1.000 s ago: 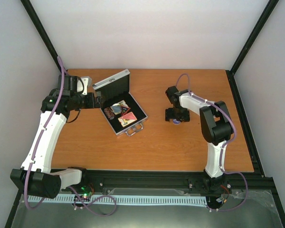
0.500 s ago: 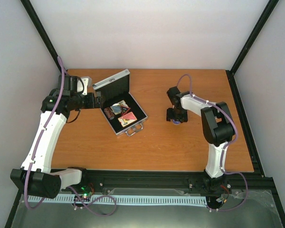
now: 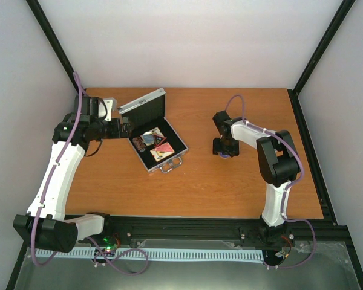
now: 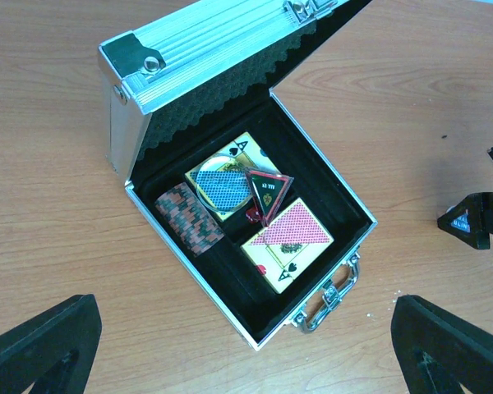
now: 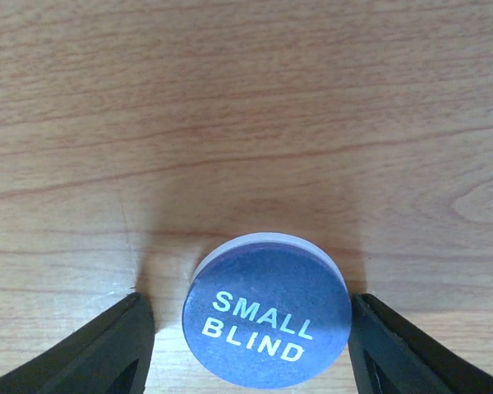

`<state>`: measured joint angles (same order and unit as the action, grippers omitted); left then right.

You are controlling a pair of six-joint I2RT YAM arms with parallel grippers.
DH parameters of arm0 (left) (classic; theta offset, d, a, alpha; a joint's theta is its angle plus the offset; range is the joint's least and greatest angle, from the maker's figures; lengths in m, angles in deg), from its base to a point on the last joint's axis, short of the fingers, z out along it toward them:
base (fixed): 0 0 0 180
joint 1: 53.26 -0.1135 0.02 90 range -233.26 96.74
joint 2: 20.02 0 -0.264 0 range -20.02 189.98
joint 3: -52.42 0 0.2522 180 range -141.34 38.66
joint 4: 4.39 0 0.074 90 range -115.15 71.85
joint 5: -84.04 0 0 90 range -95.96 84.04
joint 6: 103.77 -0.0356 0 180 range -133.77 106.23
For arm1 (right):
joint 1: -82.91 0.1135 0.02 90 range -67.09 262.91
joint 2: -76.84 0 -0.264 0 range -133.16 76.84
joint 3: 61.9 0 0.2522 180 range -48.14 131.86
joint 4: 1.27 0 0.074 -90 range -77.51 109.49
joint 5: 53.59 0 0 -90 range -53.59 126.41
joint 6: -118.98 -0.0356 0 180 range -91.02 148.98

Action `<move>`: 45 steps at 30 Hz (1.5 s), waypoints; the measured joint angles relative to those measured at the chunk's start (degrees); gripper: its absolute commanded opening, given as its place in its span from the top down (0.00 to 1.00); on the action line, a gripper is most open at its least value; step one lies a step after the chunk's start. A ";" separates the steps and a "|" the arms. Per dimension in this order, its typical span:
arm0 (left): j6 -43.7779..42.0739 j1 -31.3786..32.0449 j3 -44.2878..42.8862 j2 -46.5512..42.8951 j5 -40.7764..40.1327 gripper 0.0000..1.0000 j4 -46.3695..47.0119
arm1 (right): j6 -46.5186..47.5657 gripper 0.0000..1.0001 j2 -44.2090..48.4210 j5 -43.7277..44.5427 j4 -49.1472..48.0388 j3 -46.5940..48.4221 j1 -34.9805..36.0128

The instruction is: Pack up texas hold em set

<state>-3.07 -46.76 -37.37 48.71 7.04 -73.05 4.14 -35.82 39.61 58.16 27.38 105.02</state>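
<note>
The card packs (image 4: 287, 242), chip stack (image 4: 189, 217) and dice (image 4: 253, 215) are in the open aluminium case (image 4: 205, 49) near the table's (image 3: 230, 193) far-left corner. Left to pack: the SMALL BLIND button (image 5: 267, 320), mid-table, unpinched between the spread fingers (image 5: 90, 353) of the right gripper (image 5: 251, 332). The left gripper (image 4: 246, 349) is spread, empty.

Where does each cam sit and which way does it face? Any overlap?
Top external: above, behind the bases, facing down on the table; left arm and right arm whole.
Left wrist: on the left arm, looking down into the open case; its jaws at the bottom corners.
Right wrist: low over the table, facing down at the SMALL BLIND button between its jaws.
Shared: case in top and left wrist; button in both wrist views.
</note>
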 measured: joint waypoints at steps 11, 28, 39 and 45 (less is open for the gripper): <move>0.00 0.00 0.68 -0.90 -0.13 0.00 -0.02 | 0.02 0.45 0.35 0.42 -0.74 -0.81 -0.02; 0.00 0.00 0.70 -1.42 -0.13 0.00 -0.02 | 0.11 0.58 0.96 0.61 0.35 -1.05 -0.46; 0.00 0.00 0.70 -1.42 -0.11 0.00 -0.02 | -0.09 0.58 1.01 -0.90 7.82 5.92 0.81; -0.02 0.00 0.70 -1.42 -0.11 0.00 -0.02 | -0.92 0.58 0.24 -1.99 10.27 16.68 5.35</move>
<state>-3.09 -46.76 -36.67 47.29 6.93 -73.07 3.22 -35.58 37.62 68.43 44.06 110.37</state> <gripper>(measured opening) 0.998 0.486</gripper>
